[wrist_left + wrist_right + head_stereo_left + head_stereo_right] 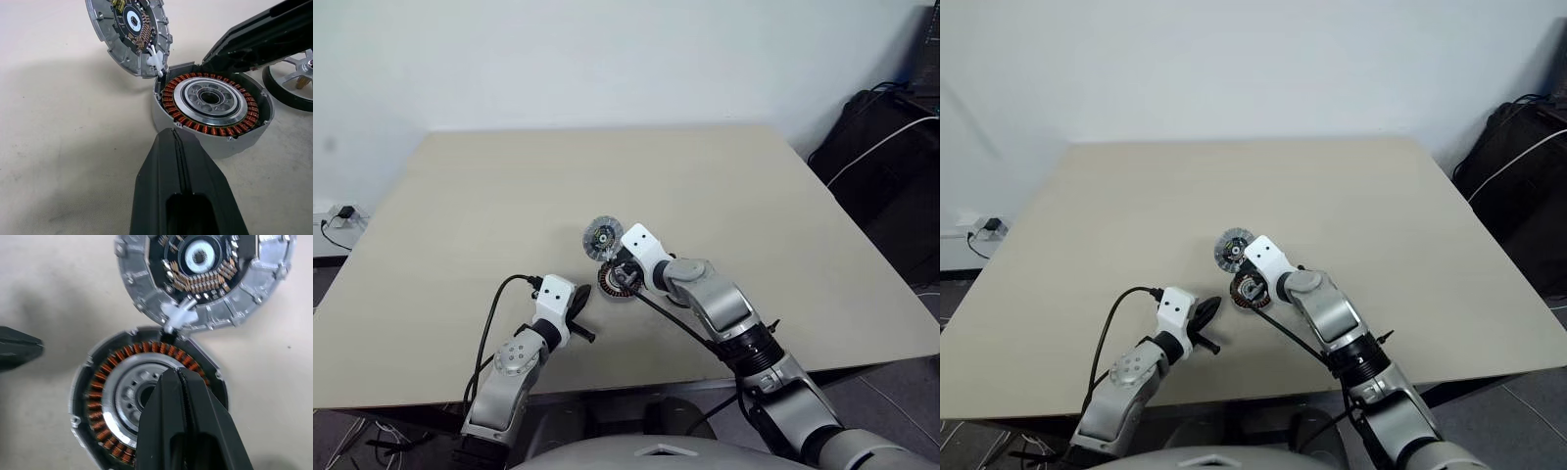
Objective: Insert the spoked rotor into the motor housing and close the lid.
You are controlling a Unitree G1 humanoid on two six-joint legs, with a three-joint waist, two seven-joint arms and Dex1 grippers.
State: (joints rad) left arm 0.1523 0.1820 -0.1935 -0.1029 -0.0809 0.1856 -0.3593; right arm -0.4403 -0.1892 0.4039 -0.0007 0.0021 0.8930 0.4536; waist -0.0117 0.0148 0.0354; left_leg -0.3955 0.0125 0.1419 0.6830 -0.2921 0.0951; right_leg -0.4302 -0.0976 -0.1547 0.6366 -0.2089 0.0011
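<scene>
The motor housing [215,100] lies on the tan table [489,215], its copper windings and silver centre showing. The lid [129,34] stands swung back at the housing's far rim, joined to it by a white clip [155,61], with its dark inner face showing. The spoked rotor [293,78] rests on the table just beside the housing, partly cut off. My right gripper [178,374] is shut with nothing in it, its tip over the housing's centre. My left gripper [172,134] is shut and empty, a little short of the housing's near wall.
The housing and lid [602,238] sit near the table's middle front. A black cable [494,304] loops over the table from my left wrist. Black bags and white cables [881,147] lie on the floor past the table's right edge.
</scene>
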